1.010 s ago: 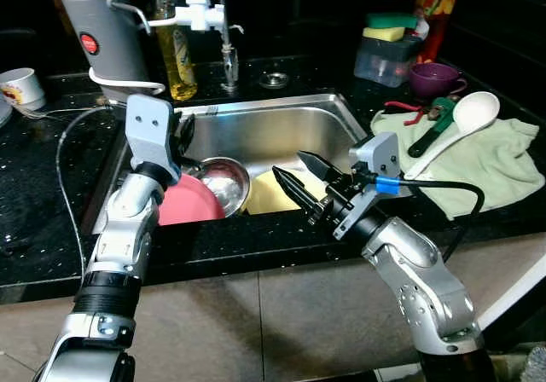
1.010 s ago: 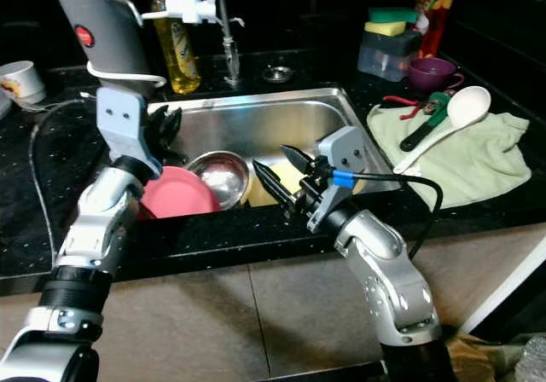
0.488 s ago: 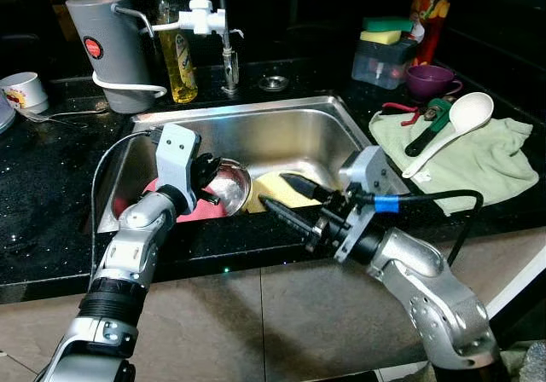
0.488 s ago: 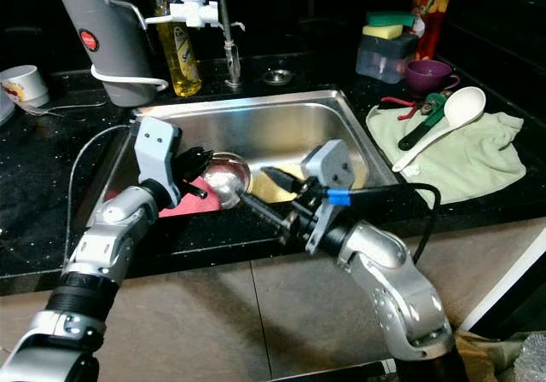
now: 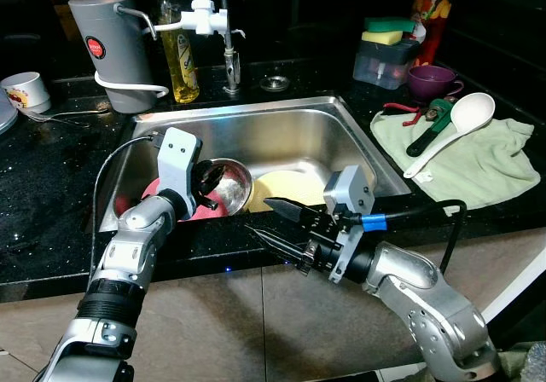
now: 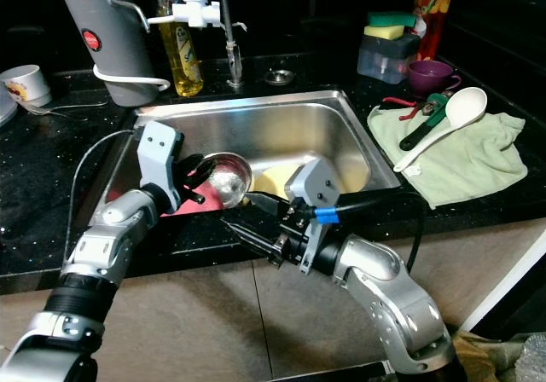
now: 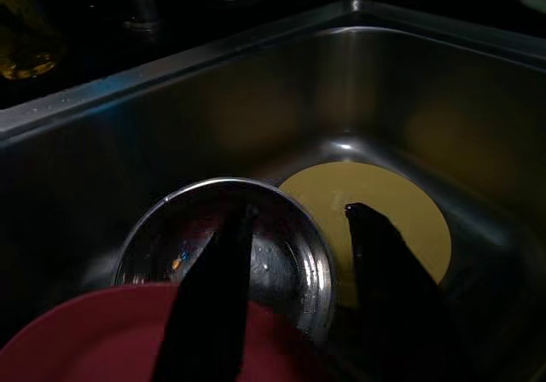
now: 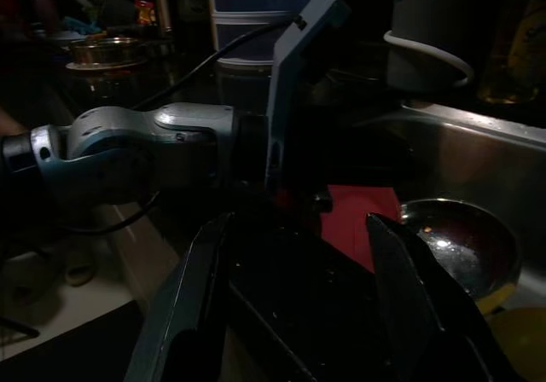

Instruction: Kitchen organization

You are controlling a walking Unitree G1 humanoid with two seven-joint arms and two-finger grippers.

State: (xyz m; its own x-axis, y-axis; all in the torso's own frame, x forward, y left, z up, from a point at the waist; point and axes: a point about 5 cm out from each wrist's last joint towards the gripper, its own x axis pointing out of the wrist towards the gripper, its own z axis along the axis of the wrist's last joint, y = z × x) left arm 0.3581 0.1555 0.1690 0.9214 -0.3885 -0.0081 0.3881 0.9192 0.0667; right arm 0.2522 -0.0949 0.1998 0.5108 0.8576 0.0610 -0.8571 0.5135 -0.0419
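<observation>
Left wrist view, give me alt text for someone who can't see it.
Two open black fingers of the left gripper hang over a steel bowl in a dim stainless sink. A yellow plate lies flat beside the bowl, and a red plate overlaps the bowl's near rim.

black speckled countertop (image 5: 51, 194) | beige tiles below the counter | back wall dark, perhaps unlit
</observation>
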